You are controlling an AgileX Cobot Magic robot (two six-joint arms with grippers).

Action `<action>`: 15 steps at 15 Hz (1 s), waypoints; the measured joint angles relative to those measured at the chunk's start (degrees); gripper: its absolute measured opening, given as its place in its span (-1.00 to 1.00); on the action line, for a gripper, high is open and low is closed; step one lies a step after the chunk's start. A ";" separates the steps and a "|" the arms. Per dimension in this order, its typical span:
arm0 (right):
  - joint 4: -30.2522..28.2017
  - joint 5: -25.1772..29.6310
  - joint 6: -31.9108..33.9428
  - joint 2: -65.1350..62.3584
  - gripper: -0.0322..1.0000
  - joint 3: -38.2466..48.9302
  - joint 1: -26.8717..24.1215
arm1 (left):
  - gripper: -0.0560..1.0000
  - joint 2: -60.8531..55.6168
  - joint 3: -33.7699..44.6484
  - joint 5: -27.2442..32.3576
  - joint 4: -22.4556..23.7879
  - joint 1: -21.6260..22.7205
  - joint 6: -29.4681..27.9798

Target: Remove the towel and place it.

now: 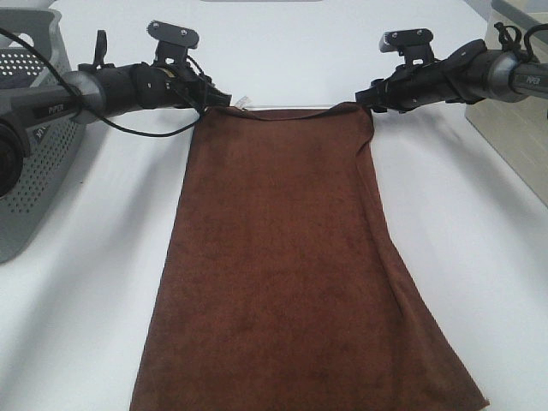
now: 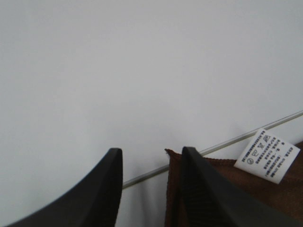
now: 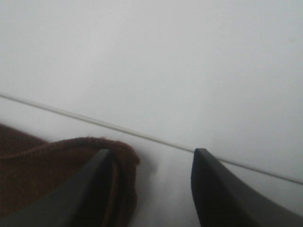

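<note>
Over on the left of your high view sits the grey basket (image 1: 30, 154), and just past it the left gripper (image 1: 208, 98) hovers low at the towel's (image 1: 287, 274) far left corner, beside the white tag (image 1: 243, 103). Its wrist camera shows the jaws parted with bare table (image 1: 86, 325) between them; one finger (image 2: 208, 189) lies over the corner of the cloth, but nothing is pinched. Moving across, the towel lies spread flat on the table, its long axis running from the far edge between the two grippers toward the near edge of the view, where it passes out of frame. The far edge looks fairly straight, with a small raised fold at the right corner. At that corner the right gripper (image 1: 370, 101) is likewise spread, one finger (image 3: 90, 189) resting against the bunched hem and the other over bare table. Each arm is nearest its own corner, so neither has an advantage. By my reading the placing is essentially done; what you likely need now is to draw both grippers outward and up without dragging the corners.
</note>
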 joint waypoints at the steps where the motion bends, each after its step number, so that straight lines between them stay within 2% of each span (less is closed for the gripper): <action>1: 0.23 -0.74 0.23 0.00 0.05 0.00 0.00 | -0.19 0.00 0.00 0.23 -0.06 0.00 0.00; 4: 0.11 -0.46 0.23 0.11 0.05 0.00 -0.17 | -0.19 0.00 0.00 2.23 -0.06 0.06 0.00; 6: 0.06 -2.75 0.11 0.69 0.05 0.00 -0.17 | -0.19 0.00 0.00 3.44 -0.06 0.06 0.00; 10: 0.17 -5.21 0.06 1.32 0.05 0.00 -0.17 | -0.19 0.00 0.00 3.50 -0.06 0.06 0.00; 15: 1.78 -5.21 0.06 1.43 0.05 0.00 -0.17 | -0.19 0.00 0.00 3.84 -0.06 0.06 -0.11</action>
